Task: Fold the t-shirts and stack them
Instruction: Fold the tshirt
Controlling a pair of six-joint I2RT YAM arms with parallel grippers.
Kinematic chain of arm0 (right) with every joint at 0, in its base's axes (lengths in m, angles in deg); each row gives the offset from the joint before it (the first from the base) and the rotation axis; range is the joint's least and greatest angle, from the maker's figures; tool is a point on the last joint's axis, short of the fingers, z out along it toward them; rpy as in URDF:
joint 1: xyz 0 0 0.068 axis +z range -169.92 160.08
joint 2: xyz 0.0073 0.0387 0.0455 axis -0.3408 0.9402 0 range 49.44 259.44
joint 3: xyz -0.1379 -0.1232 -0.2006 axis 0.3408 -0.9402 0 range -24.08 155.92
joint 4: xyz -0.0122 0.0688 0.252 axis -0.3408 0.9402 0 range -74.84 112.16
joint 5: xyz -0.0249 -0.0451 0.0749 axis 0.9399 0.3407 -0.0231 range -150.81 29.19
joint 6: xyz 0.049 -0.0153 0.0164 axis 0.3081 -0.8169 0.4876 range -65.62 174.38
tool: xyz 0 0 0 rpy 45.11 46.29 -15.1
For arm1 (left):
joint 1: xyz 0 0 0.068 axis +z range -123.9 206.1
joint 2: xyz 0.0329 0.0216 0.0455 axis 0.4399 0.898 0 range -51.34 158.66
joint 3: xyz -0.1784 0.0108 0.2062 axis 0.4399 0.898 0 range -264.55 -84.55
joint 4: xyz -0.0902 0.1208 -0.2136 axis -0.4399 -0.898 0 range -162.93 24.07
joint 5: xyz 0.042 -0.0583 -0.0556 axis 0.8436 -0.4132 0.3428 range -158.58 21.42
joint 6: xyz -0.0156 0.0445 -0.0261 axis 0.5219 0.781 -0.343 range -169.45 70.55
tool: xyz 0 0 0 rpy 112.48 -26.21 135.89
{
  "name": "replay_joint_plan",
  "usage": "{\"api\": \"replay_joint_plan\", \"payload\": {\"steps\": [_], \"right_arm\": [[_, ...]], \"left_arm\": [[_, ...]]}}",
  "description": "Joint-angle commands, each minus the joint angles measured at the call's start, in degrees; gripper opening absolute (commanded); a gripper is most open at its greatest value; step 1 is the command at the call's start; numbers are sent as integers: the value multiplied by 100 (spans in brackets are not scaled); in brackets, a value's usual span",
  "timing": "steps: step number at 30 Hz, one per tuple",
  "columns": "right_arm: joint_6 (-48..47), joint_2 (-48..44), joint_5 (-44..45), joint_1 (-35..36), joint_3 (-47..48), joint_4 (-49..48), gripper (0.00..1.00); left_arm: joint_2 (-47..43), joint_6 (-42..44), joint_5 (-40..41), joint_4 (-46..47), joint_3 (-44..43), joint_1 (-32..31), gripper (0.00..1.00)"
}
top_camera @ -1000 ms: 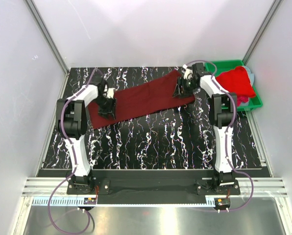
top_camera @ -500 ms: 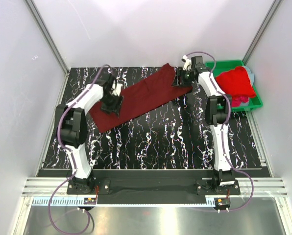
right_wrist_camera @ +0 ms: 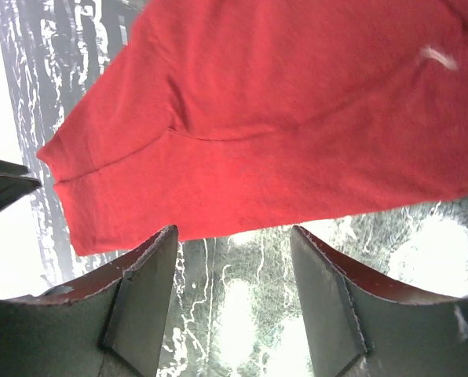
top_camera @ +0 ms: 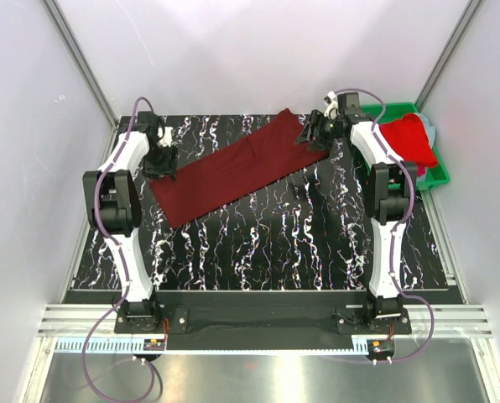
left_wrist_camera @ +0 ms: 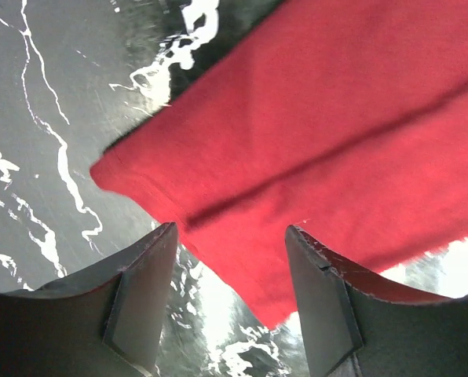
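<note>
A dark maroon t-shirt point(top_camera: 233, 166), folded into a long strip, lies flat and diagonal across the black marbled table. My left gripper point(top_camera: 160, 166) is open and empty at the strip's left end. In the left wrist view the shirt point(left_wrist_camera: 336, 133) has a corner reaching between the open fingers of the gripper point(left_wrist_camera: 230, 302). My right gripper point(top_camera: 309, 137) is open and empty at the strip's far right end. In the right wrist view the shirt's edge point(right_wrist_camera: 281, 118) lies just ahead of the gripper point(right_wrist_camera: 230, 302). A bright red shirt point(top_camera: 405, 138) and a pink one point(top_camera: 414, 172) lie in the bin.
A green plastic bin point(top_camera: 439, 175) stands at the table's far right corner. White walls with metal posts close in the table on three sides. The marbled table surface point(top_camera: 275, 243) extends in front of the shirt.
The shirt's right end swung toward the back, and the strip now lies more steeply diagonal. My left gripper has moved off the cloth to the left end. The right gripper stays at the far end.
</note>
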Motion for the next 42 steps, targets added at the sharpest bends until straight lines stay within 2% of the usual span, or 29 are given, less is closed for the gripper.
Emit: {"api": "replay_joint_plan", "payload": {"steps": [1,9,22,25,26,28,29,30,37,41,42], "right_arm": [[516,137,-208,-84,-127,-170,67],[507,524,47,-242,-48,-12,66],[393,963,240,-251,277,-55,67],[419,1121,241,-259,400,-55,66],[428,1174,241,-259,452,-38,66],[437,1209,276,-251,496,-73,66],[454,1262,302,-251,523,-82,66],[455,1280,328,-251,584,-99,66],[569,1719,382,-251,1243,-143,64],[736,2122,346,-259,1866,-179,62],[753,2193,407,-251,1963,-161,58]], "left_arm": [[215,146,165,48,-326,199,63],[637,278,192,48,-704,560,62],[1208,339,236,83,-924,639,62],[1375,392,209,83,-1021,639,54],[1428,392,166,74,-1038,639,43],[1428,427,113,39,-1030,639,28],[1376,445,52,13,-978,639,17],[1332,454,8,-5,-925,648,0],[490,340,-511,-110,269,499,0],[49,305,-757,-216,841,113,0],[-134,278,-853,-216,1042,25,0]]}}
